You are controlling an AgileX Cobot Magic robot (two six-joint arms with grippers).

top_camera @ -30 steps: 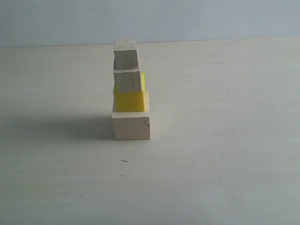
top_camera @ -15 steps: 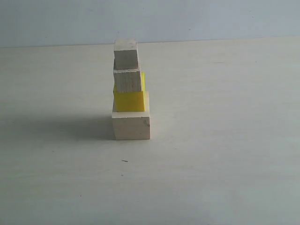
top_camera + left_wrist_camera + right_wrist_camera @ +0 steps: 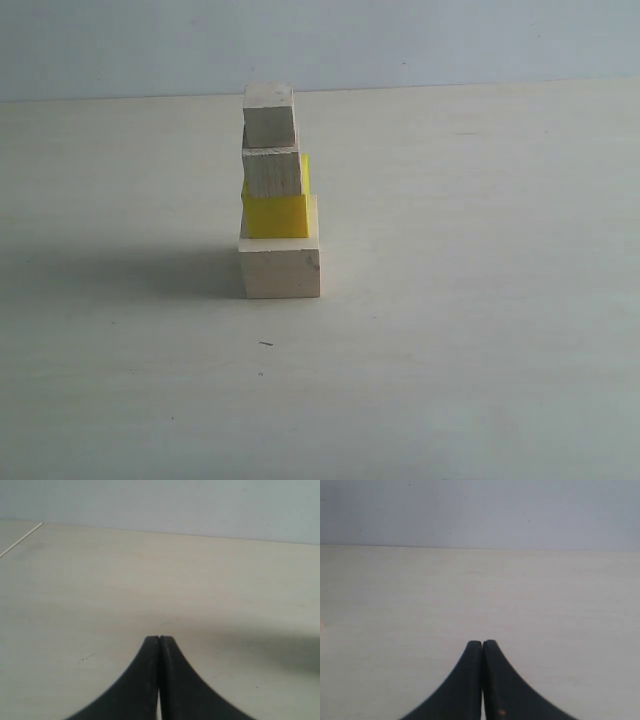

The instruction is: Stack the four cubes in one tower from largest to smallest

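In the exterior view the tower stands left of centre on the pale table point(image 3: 480, 300). A big pale wood cube point(image 3: 280, 268) is at the bottom, a yellow cube point(image 3: 277, 214) on it, then a smaller pale wood cube point(image 3: 272, 171), and the tiniest pale wood cube point(image 3: 269, 116) on top. No arm shows in that view. My left gripper point(image 3: 159, 638) is shut with nothing in it, over bare table. Over bare table too, my right gripper point(image 3: 482, 642) is shut and holds nothing. Neither wrist view shows the cubes.
The tower casts a shadow point(image 3: 130, 272) to its left on the table. A pale wall point(image 3: 450, 40) rises behind the table's far edge. A thin white line point(image 3: 21, 539) runs near one corner in the left wrist view.
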